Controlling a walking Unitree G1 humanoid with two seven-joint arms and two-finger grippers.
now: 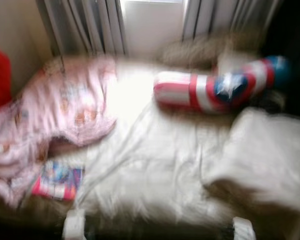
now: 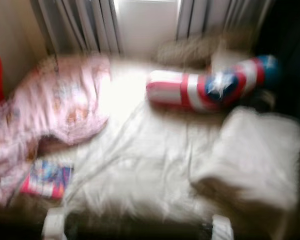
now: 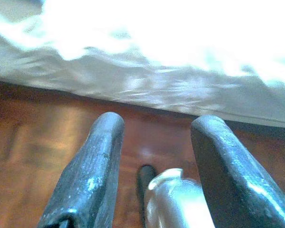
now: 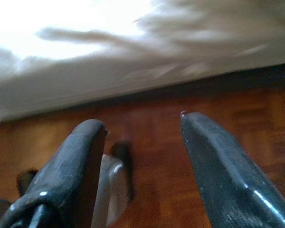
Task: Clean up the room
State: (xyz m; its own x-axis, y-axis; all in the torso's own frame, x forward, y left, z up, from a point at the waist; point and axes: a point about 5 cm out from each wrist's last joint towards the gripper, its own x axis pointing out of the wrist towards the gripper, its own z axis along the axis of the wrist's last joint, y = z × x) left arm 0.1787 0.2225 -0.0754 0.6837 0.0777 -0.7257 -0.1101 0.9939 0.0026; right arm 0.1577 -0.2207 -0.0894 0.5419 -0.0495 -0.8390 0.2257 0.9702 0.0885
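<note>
Facing a bed (image 1: 155,170) under a curtained window (image 1: 152,25), the head views are smeared with motion blur, so the robot is probably walking or turning and detail is poor. A pink blanket (image 1: 60,110) lies rumpled over the bed's ten o'clock side, spilling toward the near edge, as bedding does when thrown back rather than folded. At eight o'clock, just beside its lower edge, a small colourful book or packet (image 1: 57,180) rests flat on the sheet; which it is cannot be made out. A long red, white and blue bolster with a star (image 1: 215,87) lies across the bed at one o'clock, with a brownish pillow (image 1: 200,50) behind it against the curtains. A pale folded cover or pillow (image 1: 270,155) sits at four o'clock.

The left tool (image 3: 154,142) hangs low beside the bed, its two black fingers spread well apart with nothing between them, above the wooden floor (image 3: 47,142) where the bed's edge overhangs. The right tool (image 4: 142,147) hangs likewise, gaping and empty. Both arms seem parked for walking, not reaching. Tidying appears barely begun; the blanket and the loose item look like the likeliest first targets.
</note>
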